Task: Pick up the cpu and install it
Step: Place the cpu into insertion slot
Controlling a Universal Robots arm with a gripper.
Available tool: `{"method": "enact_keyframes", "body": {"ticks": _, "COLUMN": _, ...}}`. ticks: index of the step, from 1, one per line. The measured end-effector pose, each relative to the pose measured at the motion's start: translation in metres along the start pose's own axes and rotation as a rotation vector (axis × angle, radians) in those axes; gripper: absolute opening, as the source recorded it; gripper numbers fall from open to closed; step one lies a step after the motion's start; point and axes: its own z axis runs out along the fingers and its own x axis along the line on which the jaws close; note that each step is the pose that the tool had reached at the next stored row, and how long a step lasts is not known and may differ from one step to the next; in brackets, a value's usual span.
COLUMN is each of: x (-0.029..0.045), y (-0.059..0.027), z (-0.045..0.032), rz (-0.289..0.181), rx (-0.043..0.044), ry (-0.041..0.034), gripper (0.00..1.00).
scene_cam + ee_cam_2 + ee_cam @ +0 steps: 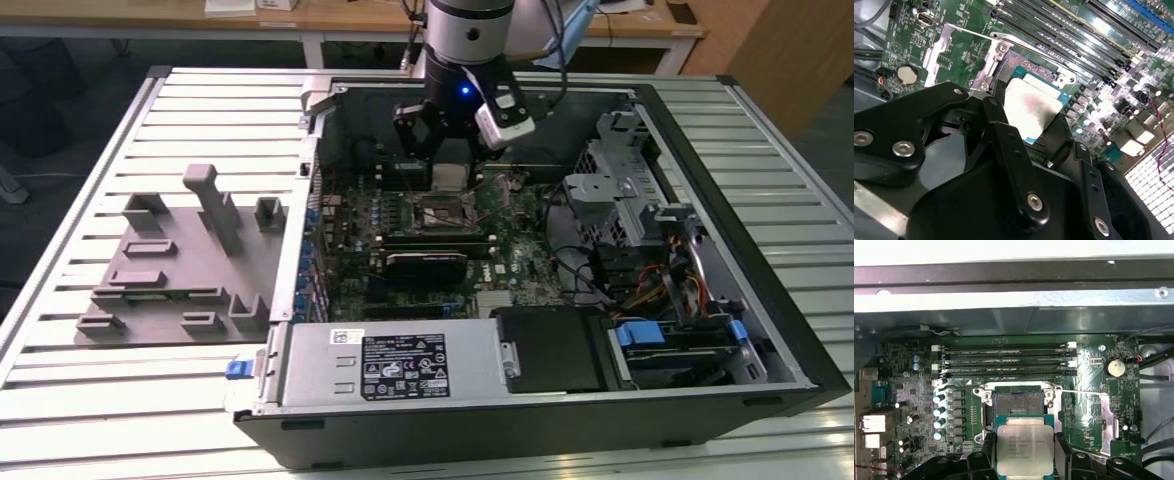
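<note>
Silvery cpu (1021, 440), one, in one black pincer (1022, 452).

Even room light is falling brightly on the slatted tabletop (200, 130) in the exterior view. The open case (534, 440) is lying in deeper shadow toward twelve o'clock, with a blue light (463, 92) glowing there. In the second wrist view, glare is bleaching the cpu's lid, and the memory slots are staying dark.

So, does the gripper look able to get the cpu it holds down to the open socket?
Probably yes. The gripper grips the cpu by its sides, close to the socket. In the first wrist view the socket lies partly in sight, with the held cpu in front of its lower part.
</note>
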Motion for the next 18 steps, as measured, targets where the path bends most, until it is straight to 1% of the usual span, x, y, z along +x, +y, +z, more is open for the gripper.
{"method": "enact_keyframes", "body": {"ticks": 7, "x": 0.0000, "y": 0.0000, "z": 0.0000, "rz": 0.094, "rx": 0.0001, "ry": -0.0015, "gripper": 0.54}}
{"method": "enact_keyframes", "body": {"ticks": 18, "x": 0.0000, "y": 0.0000, "z": 0.0000, "rz": 0.256, "rx": 0.0004, "ry": -0.0042, "gripper": 0.54}}
